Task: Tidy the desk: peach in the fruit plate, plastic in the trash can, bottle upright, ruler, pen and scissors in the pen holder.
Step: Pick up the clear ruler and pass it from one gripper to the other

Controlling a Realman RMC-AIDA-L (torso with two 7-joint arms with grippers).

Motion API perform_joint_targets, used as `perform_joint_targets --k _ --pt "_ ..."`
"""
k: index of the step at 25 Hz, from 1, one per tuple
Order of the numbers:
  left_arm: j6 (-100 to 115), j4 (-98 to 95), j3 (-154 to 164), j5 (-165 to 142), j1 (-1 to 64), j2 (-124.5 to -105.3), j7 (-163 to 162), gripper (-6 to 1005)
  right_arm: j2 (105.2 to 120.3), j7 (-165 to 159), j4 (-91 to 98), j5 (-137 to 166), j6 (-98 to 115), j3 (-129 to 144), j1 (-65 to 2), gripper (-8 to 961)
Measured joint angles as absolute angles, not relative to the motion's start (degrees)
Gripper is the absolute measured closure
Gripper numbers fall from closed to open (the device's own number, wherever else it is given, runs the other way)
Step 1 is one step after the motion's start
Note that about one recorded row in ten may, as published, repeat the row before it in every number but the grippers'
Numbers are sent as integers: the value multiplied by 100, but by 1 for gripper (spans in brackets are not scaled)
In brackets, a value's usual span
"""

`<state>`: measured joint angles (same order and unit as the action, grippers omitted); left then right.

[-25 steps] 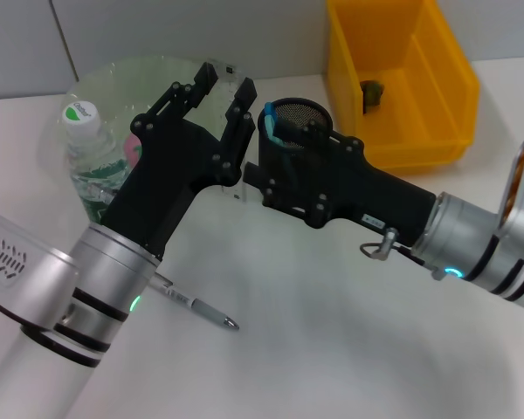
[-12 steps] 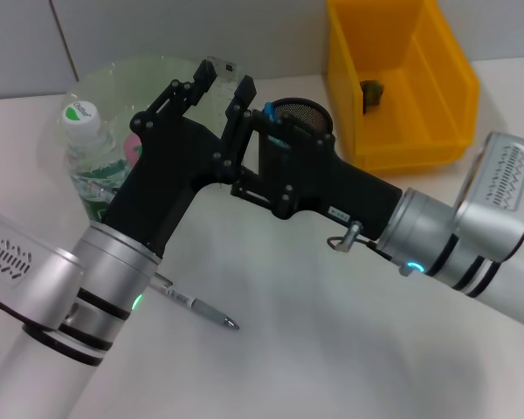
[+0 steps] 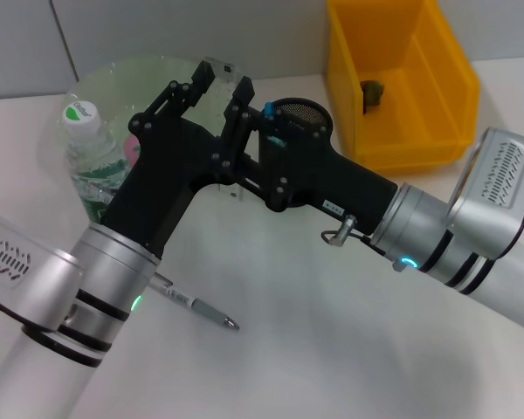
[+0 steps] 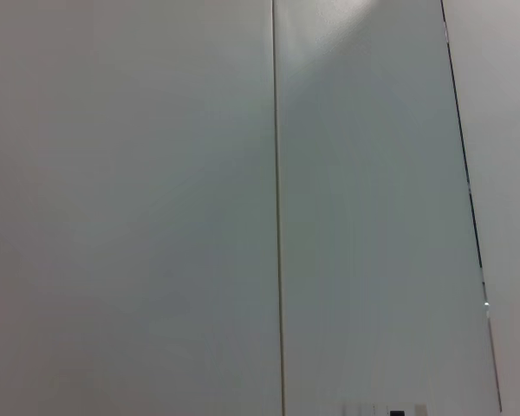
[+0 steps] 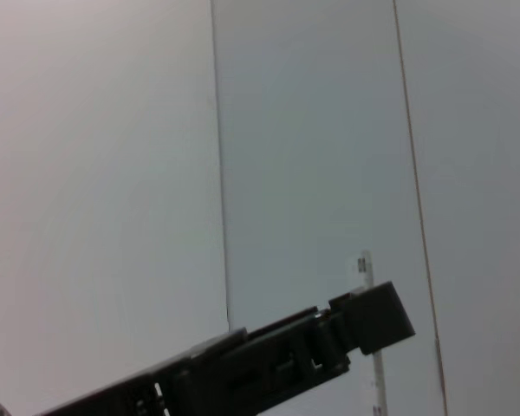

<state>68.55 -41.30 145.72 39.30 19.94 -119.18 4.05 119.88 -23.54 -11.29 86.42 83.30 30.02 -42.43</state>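
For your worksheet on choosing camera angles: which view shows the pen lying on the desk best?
The head view. The pen lies on the white desk, partly hidden under the left arm, its tip pointing right. The left wrist view shows only wall panels; the right wrist view shows wall and part of a gripper, no pen.

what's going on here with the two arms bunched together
The left gripper holds a clear ruler upright above the desk. The right gripper is close against it, beside the pen holder, possibly for a handover. A pen lies on the desk, and the bottle stands upright.
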Motion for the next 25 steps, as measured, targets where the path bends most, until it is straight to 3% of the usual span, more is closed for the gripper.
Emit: perform_joint_targets --k 8,13,15,25 --pt "6855 -4115 14582 3929 2008 -11918 404 548 11988 -2348 -1148 8651 8338 2997 -4290 458" --pt "6855 -4094 14582 3929 2021 -11918 404 546 11988 -2347 -1152 8655 8341 2997 -4303 659" --pt "6855 -4092 14581 3929 2022 -11918 404 545 11987 -2346 -1152 8657 8341 2991 -4307 655" --pt "6855 -4093 14575 3929 2013 -11918 404 539 11987 -2202 -1199 8666 8341 2988 -4314 857"
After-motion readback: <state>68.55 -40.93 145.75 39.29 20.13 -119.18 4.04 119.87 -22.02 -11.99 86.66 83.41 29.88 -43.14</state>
